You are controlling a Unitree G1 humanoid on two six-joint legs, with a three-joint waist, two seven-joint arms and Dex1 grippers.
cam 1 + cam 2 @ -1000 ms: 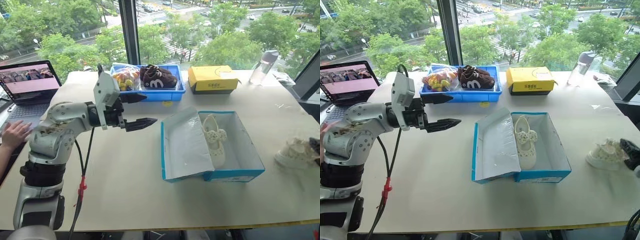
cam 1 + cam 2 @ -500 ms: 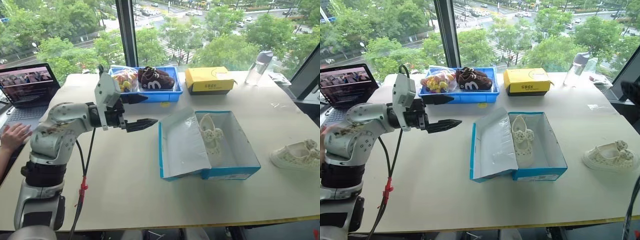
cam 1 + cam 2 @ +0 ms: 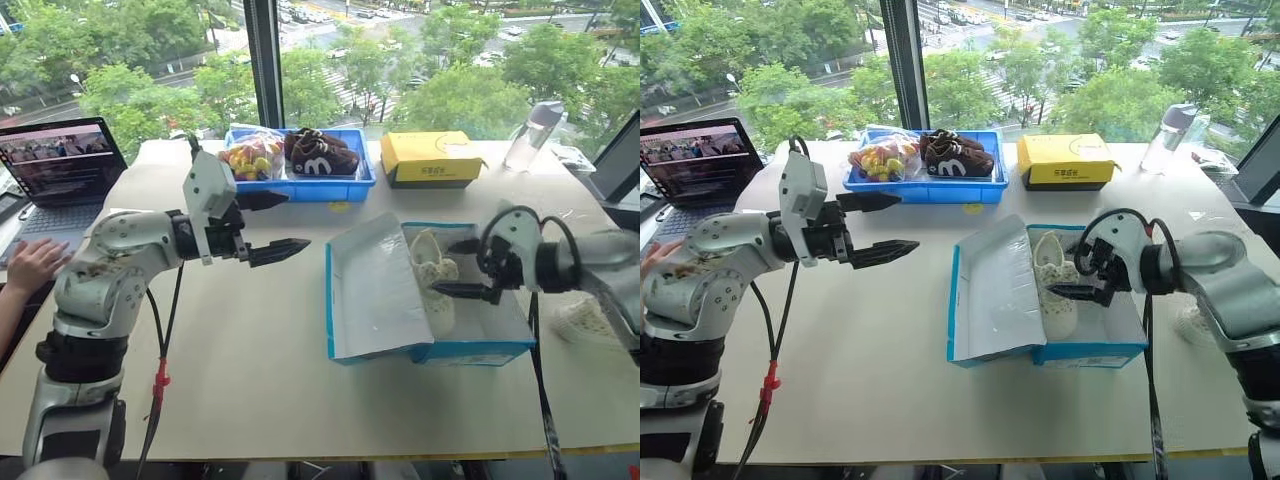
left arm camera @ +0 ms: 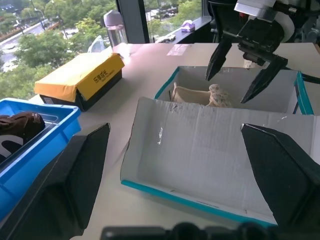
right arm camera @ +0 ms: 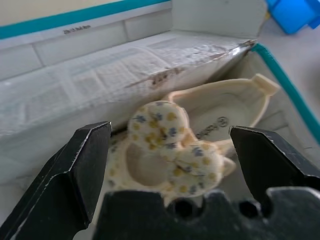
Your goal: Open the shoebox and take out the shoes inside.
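Observation:
The blue shoebox (image 3: 430, 352) stands open mid-table, its white-lined lid (image 3: 370, 290) folded out to the left. One cream shoe (image 3: 432, 285) with a pom-pom bow lies inside. My right gripper (image 3: 445, 268) hovers open just over that shoe; in the right wrist view its fingers straddle the bow (image 5: 175, 145) without touching. The other cream shoe (image 3: 1193, 322) rests on the table right of the box, partly hidden behind my right arm. My left gripper (image 3: 298, 220) hangs open and empty above the table, left of the lid.
At the back stand a blue tray (image 3: 300, 188) holding dark brown shoes and a bag of fruit, a yellow box (image 3: 432, 157) and a clear bottle (image 3: 528, 135). A laptop (image 3: 60, 165) and a person's hand (image 3: 30, 265) are at the far left.
My right arm has swung in from the right edge to over the open box, with its gripper open. The cream shoe it was on stays on the table. The left arm has kept still.

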